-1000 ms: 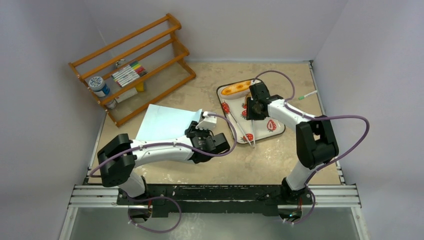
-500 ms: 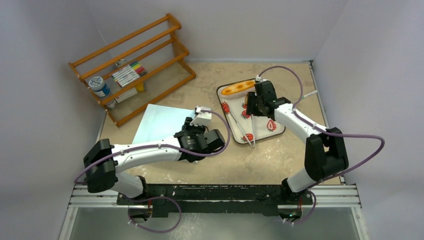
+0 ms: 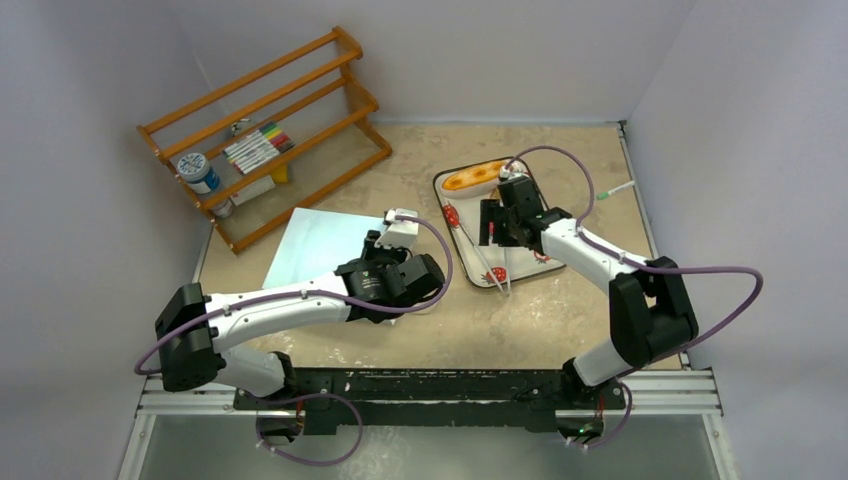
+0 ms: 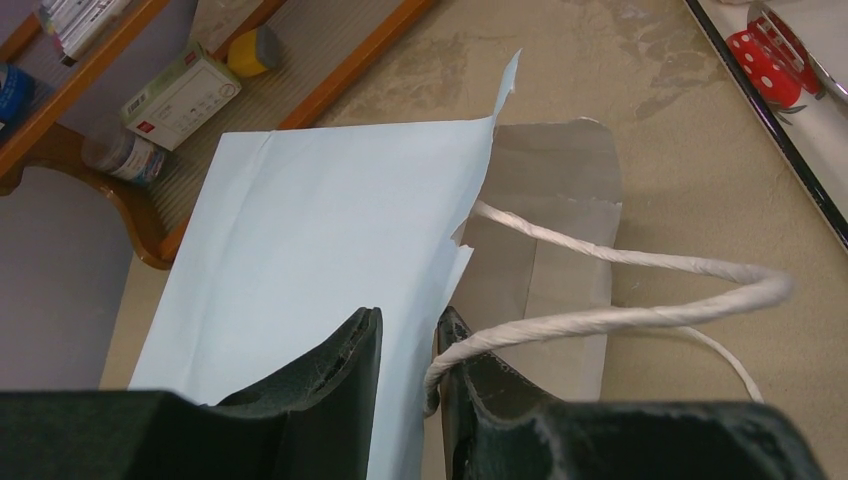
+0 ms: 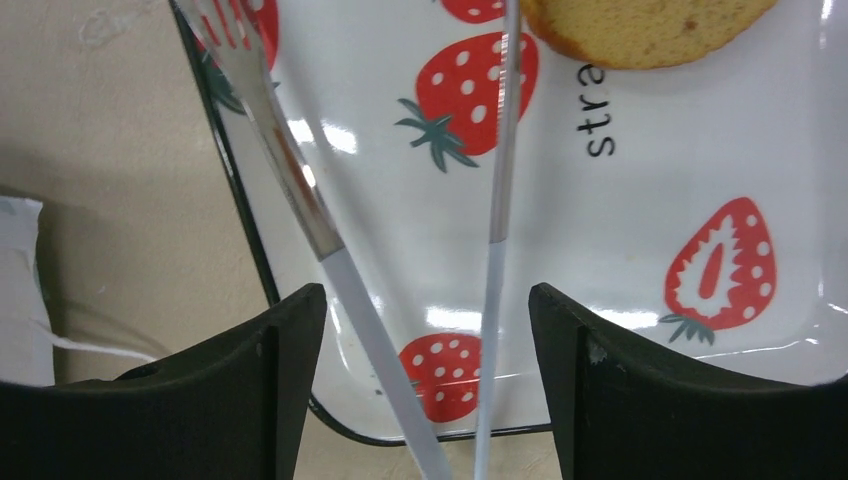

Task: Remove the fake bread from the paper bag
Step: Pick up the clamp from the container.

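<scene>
Left arm: reaches out low across the table, forearm close to level, wrist at the near-right corner of the bag.
Left claw: narrow, pinched on the upper wall of the paper bag at its mouth; judged to be holding the mouth up so the inside can be reached.
Paper bag: lies on the table, mouth held up open toward the tray, white lining showing; one cord handle loops out beside the right finger.
Bag contents: cannot tell; no pastry shows in the opening.
Right arm: elbow raised on the right, forearm angled inward and away, wrist pointing down over the tray.
Right claw: wide, gripping nothing; a fork and another thin utensil lie between its fingers.
Tray: strawberry print, carries the fork and the other utensil.
Fake bread: a golden loaf rests at the tray's far edge, already out of the bag.
Wooden rack: far left, well apart from the work.
</scene>
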